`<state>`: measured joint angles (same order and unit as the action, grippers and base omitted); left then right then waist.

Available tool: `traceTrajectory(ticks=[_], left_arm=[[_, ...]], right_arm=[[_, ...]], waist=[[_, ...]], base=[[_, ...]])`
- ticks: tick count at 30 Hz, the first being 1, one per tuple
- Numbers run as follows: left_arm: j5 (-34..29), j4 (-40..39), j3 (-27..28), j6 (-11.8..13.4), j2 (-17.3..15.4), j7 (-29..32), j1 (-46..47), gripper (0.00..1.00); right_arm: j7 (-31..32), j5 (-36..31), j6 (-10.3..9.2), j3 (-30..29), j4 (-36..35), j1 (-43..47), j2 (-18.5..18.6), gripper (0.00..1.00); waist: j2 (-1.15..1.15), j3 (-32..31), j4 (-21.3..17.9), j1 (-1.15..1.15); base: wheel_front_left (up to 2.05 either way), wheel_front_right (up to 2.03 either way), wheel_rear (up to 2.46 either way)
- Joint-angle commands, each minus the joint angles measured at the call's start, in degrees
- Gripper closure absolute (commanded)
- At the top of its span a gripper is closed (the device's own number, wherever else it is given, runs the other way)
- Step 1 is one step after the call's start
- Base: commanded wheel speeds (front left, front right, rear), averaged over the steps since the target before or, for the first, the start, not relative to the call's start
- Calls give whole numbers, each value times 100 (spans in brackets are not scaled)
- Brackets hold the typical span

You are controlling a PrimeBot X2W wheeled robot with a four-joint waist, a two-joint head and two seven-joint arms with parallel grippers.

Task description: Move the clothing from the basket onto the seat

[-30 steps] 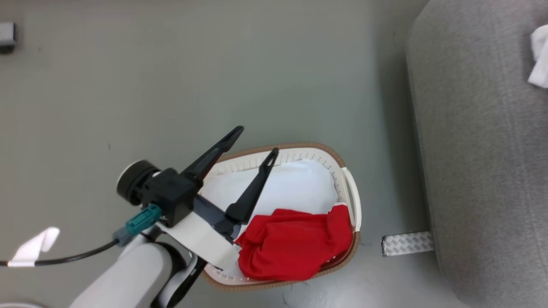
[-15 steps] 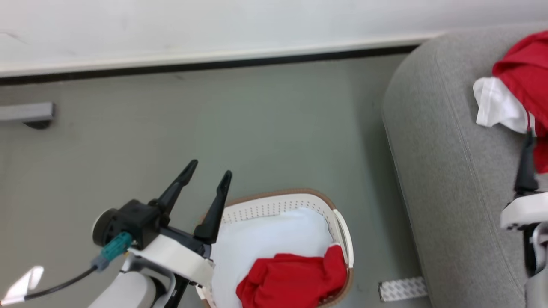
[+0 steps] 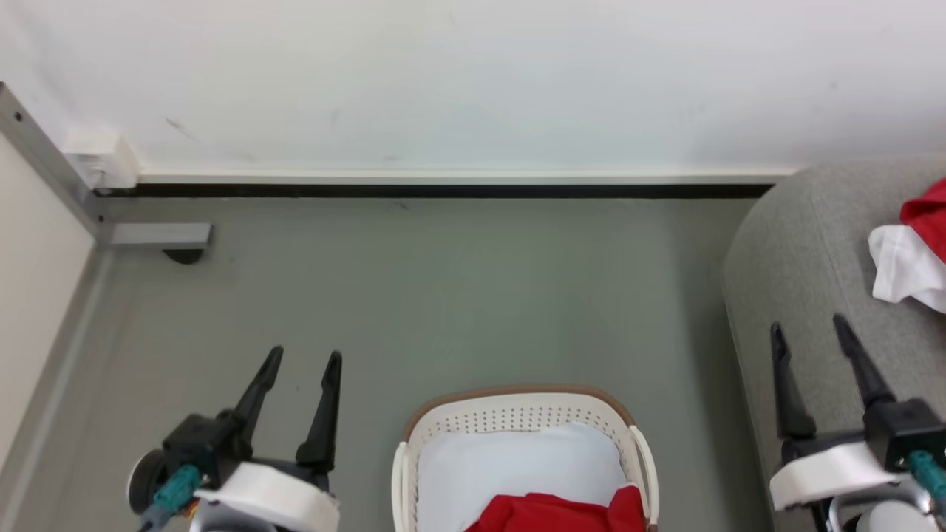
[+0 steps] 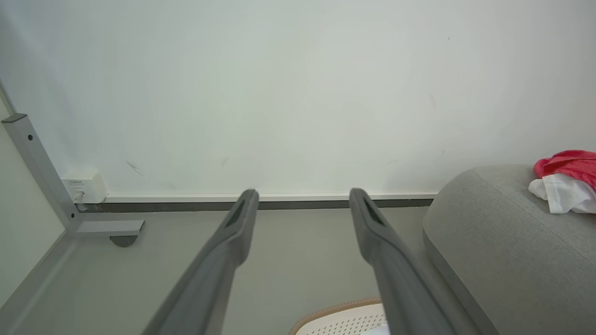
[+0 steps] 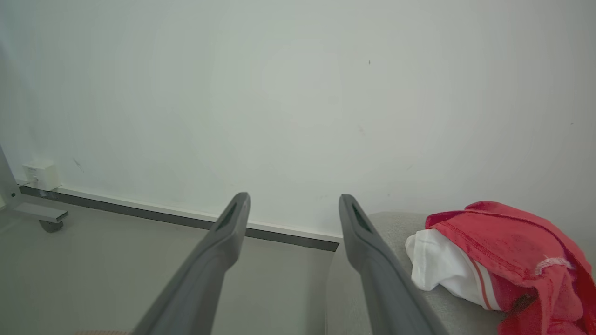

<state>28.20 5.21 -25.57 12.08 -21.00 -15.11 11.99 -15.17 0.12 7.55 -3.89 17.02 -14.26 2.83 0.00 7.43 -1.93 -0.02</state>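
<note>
Both grippers have drawn back since a second ago. The left gripper [image 3: 305, 355], which was spread wide over the basket [image 3: 517, 389], still has its jaws fully open and empty. Its fingers point up over bare floor [image 3: 458, 295], left of the basket. The right gripper [image 3: 807, 325], also fully open and holding nothing, hangs over the rounded arm of the sofa [image 3: 805, 244]. The head view has tilted up as well, so part of the apparent shift is the camera's own.

One red-and-white garment [image 3: 913, 247] lies on the sofa, near the right fingertips but apart from them. A red garment [image 3: 550, 515] sits at the basket's near end on a white pad [image 3: 517, 462]. The frame edge cuts it off, so I cannot tell whether it is one piece or several. I judge the task roughly half done, with the basket not yet emptied.
</note>
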Motion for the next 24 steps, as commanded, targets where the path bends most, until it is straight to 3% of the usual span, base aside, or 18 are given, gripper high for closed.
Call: traceTrajectory(ticks=[1,12,24], left_arm=[[-159,32,83,-40,26,-2,-167,0],[-909,339,990,-632,596,-5,-943,0],[-1443,677,1587,-1170,1055,-6,-1201,0]], right_arm=[[4,64,-12,48,-15,157,13,0],[4,431,-13,461,175,798,18,0],[4,635,-12,623,420,980,16,0]], waist=[[0,-136,130,2],[0,-479,118,2],[0,-670,-56,2]], base=[[0,0,0],[0,0,0],[0,0,0]])
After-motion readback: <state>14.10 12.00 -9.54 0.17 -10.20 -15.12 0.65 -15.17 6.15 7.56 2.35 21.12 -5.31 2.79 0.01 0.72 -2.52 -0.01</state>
